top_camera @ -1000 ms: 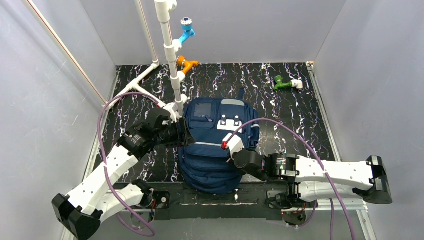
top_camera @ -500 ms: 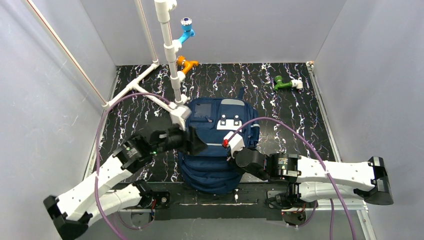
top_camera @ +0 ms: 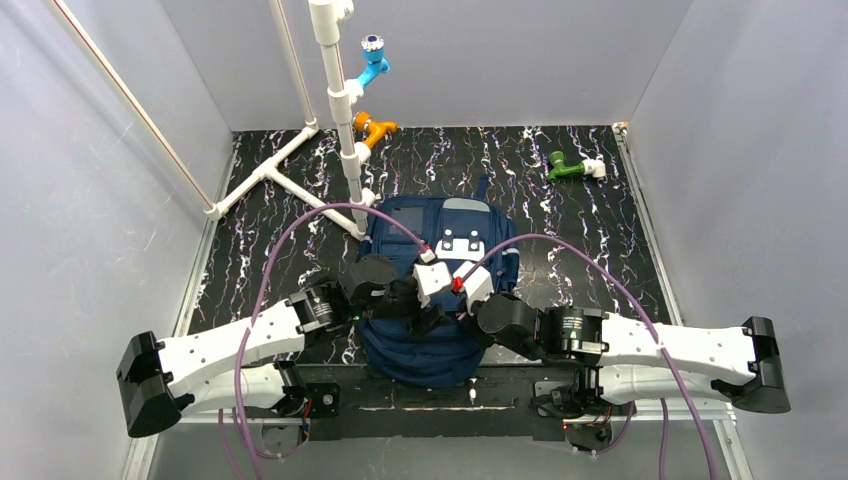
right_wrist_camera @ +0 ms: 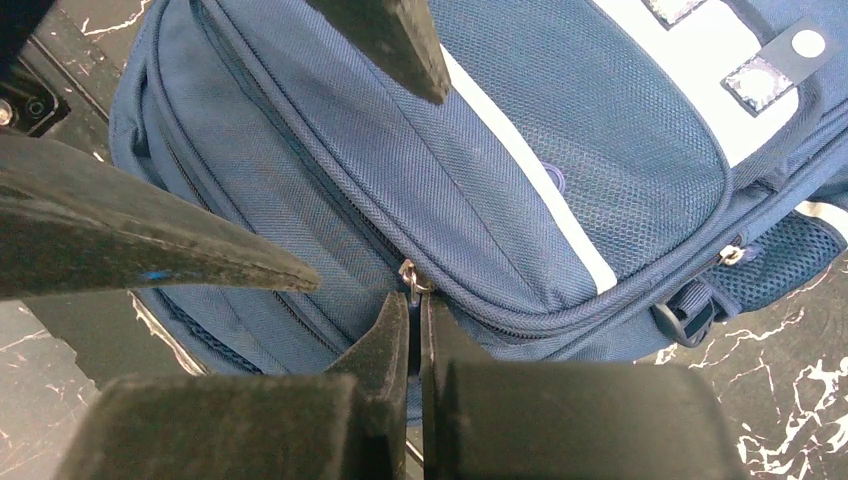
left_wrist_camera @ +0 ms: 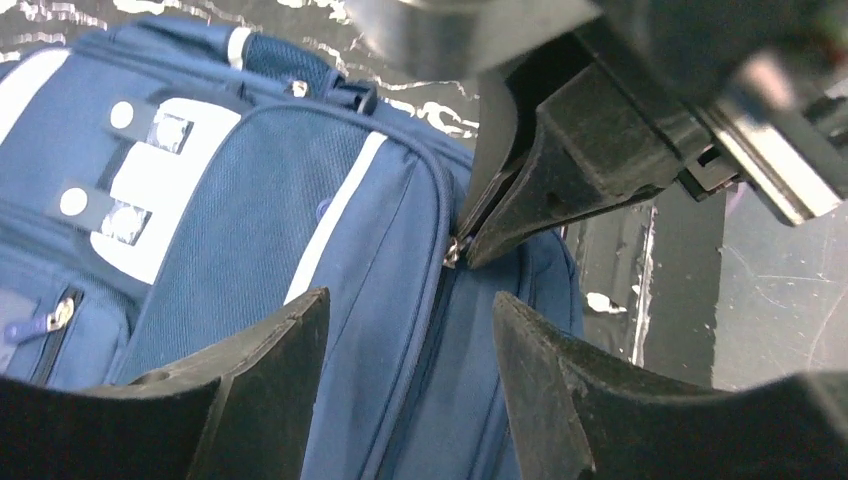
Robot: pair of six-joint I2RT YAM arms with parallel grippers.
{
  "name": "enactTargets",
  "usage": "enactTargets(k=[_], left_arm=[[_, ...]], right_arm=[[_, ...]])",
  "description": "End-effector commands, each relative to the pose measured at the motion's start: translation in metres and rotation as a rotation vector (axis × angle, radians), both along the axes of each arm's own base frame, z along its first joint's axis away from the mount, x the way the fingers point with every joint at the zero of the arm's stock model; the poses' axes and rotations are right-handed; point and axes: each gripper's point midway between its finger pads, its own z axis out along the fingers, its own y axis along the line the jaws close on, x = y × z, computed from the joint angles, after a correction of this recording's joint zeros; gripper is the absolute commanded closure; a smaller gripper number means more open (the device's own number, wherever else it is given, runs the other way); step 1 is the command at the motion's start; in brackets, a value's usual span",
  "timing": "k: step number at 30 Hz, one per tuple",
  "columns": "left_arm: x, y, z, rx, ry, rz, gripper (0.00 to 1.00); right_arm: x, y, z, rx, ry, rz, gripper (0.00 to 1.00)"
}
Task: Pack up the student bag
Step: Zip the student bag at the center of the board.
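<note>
The student bag (top_camera: 405,228) is a navy-blue backpack lying flat in the middle of the table, front up, with its white dotted patch (top_camera: 459,243) showing. My right gripper (right_wrist_camera: 416,300) is shut on the metal zip pull (right_wrist_camera: 410,275) of the main zip, at the bag's near side (top_camera: 458,316). My left gripper (left_wrist_camera: 410,297) is open and empty, hovering just above the same zip seam. Its fingers (right_wrist_camera: 395,40) straddle the fabric close to the right gripper's fingertips (left_wrist_camera: 520,205). The bag (left_wrist_camera: 250,220) appears zipped shut, and no lining shows.
A white pipe frame (top_camera: 340,110) stands at the back left of the black marbled table (top_camera: 590,230). It has a blue fitting (top_camera: 372,62) and an orange fitting (top_camera: 374,126). A green fitting (top_camera: 570,168) lies at the back right. Grey walls close in on three sides.
My left arm has swung from the bag's left side to over its near middle, ending beside the right gripper. The right gripper has stayed on the zip pull.
</note>
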Motion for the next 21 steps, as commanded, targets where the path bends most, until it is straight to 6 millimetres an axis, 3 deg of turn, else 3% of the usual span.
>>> enactTargets(k=[1, 7, 14, 18, 21], left_arm=[[-0.003, -0.012, -0.012, -0.019, -0.081, -0.097, 0.43], [0.004, -0.008, -0.035, 0.046, -0.070, -0.064, 0.52], [0.009, 0.001, -0.030, -0.052, -0.110, 0.012, 0.61], [0.007, 0.009, -0.039, -0.046, -0.099, 0.031, 0.53], [0.010, 0.012, -0.041, -0.039, -0.102, 0.056, 0.52]], right_arm=[[0.007, 0.017, 0.042, 0.193, -0.044, -0.018, 0.99], [0.007, 0.019, 0.045, 0.208, -0.044, -0.015, 0.99], [0.008, 0.020, 0.050, 0.240, -0.040, -0.028, 0.99], [0.009, 0.019, 0.051, 0.243, -0.041, -0.036, 0.99], [0.008, 0.021, 0.052, 0.248, -0.038, -0.030, 0.99]])
